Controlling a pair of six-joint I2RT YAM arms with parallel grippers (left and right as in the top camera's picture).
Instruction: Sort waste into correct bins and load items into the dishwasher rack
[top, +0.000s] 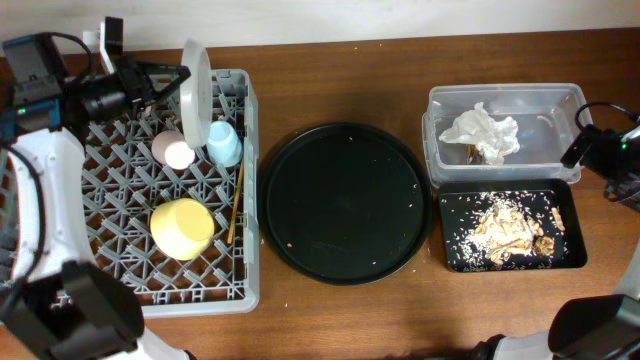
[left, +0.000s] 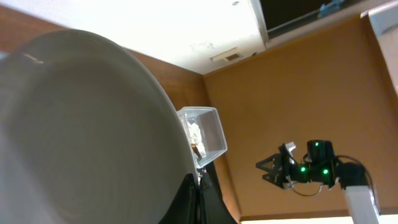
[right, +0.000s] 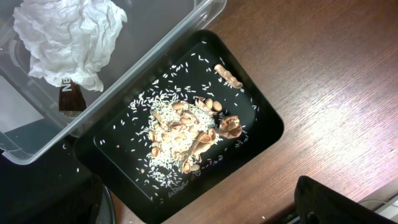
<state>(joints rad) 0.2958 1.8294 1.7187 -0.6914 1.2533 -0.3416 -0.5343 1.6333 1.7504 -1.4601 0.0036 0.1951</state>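
Left gripper (top: 178, 78) clamped on upright plate (top: 197, 95), over dishwasher rack (top: 249, 230); right gripper (top: 583, 140) spread wide, beside clear tub (top: 505, 92)

Bright, even light
We see the plate (left: 74, 137) out of focus in the left wrist view, the ceiling (left: 186, 25) blown white; elsewhere detail is sharp.

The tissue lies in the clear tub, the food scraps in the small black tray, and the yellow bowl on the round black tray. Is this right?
Not quite. The overhead view shows the yellow bowl in the grey rack, not on the round black tray. The rest is right.
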